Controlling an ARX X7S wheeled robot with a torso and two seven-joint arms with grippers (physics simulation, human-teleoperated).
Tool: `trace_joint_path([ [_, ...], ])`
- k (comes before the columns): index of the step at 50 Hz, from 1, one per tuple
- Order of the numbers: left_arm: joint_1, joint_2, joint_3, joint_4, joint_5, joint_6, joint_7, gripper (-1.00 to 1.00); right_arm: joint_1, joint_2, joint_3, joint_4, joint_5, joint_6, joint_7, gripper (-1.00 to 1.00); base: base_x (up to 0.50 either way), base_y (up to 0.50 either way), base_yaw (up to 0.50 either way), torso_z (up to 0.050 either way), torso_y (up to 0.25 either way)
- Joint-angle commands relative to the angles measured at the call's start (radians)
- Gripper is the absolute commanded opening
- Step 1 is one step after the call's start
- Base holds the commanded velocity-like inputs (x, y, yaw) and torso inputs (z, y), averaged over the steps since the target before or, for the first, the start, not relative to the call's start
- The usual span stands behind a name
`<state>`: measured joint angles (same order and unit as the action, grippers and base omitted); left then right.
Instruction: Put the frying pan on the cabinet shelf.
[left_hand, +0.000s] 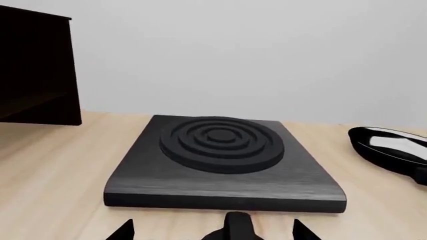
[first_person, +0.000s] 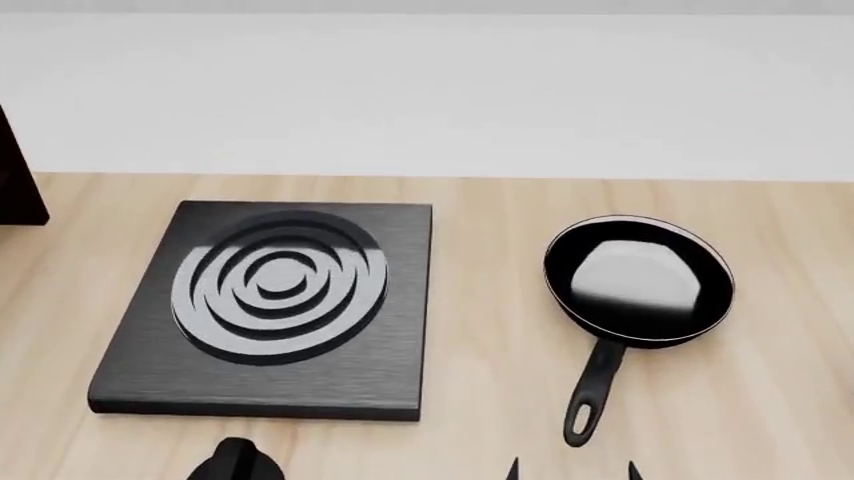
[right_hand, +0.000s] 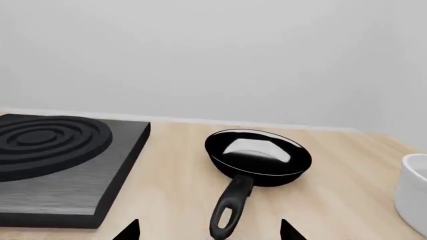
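I judge the small round black frying pan (first_person: 638, 280) to be a stiff, fairly light thing with most of its weight in the bowl, so if I take it by the far end of the short black handle (first_person: 593, 392) it will want to droop and twist in the jaws; a hold close to where the handle meets the bowl looks safer to me. The glossy finish suggests a slippery surface, so I would close squarely across the handle's width, not on the thin pale rim. It looks tough enough not to worry about breakage. The pan sits upright on the pale wooden tabletop (first_person: 494, 400), just to the right of the square black plate with raised concentric rings (first_person: 274, 300) and apart from it, with the handle pointing back toward me and its eyelet nearest. Its base shows a bright grey reflection. In the right wrist view the right gripper (right_hand: 208, 231) has its fingertips spread well apart on either side of the handle's end, not touching it. The left gripper (left_hand: 212, 231) is likewise open, with nothing in it, in front of the ringed plate. The dark cabinet (left_hand: 33, 65) stands off to the left, well apart from the pan, and a white bowl (right_hand: 412, 192) sits at the right.
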<state>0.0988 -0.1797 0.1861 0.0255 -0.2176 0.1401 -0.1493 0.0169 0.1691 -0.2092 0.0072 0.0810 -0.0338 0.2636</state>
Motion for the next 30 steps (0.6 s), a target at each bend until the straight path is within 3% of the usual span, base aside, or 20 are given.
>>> trace_joint_path([
  [1, -0.006, -0.009, 0.005, 0.001, -0.001, -0.014, -0.011, 1.0, 0.001, 0.005, -0.007, -0.001, 0.007, 0.004, 0.006, 1.0, 0.5, 0.0, 0.0, 0.0, 0.0],
  [6, -0.011, -0.01, 0.005, -0.012, -0.004, -0.01, -0.011, 1.0, 0.001, 0.006, -0.007, -0.002, 0.009, 0.005, 0.009, 1.0, 0.5, 0.0, 0.0, 0.0, 0.0],
  [7, 0.005, 0.163, -0.2, 0.0, 0.145, -0.056, 0.193, 1.0, -0.017, -0.121, 0.144, -0.01, -0.117, 0.034, -0.139, 1.0, 0.0, 0.0, 0.0, 0.0, 0.0],
  [23, -0.06, 0.124, -0.127, -0.005, 0.092, -0.144, 0.152, 1.0, -0.016, -0.096, 0.131, 0.009, -0.084, 0.002, -0.105, 1.0, 0.0, 0.0, 0.0, 0.0, 0.0],
  [26, -0.086, 0.1, -0.106, 0.049, 0.088, -0.251, 0.153, 1.0, -0.005, -0.083, 0.135, -0.103, -0.086, 0.092, -0.1, 1.0, 0.0, 0.0, 0.0, 0.0, 0.0],
  [30, -0.103, 0.086, -0.131, 0.27, 0.028, -0.421, 0.115, 1.0, 0.019, -0.069, 0.142, -0.256, -0.097, 0.249, -0.081, 1.0, 0.0, 0.0, 0.0, 0.0, 0.0],
])
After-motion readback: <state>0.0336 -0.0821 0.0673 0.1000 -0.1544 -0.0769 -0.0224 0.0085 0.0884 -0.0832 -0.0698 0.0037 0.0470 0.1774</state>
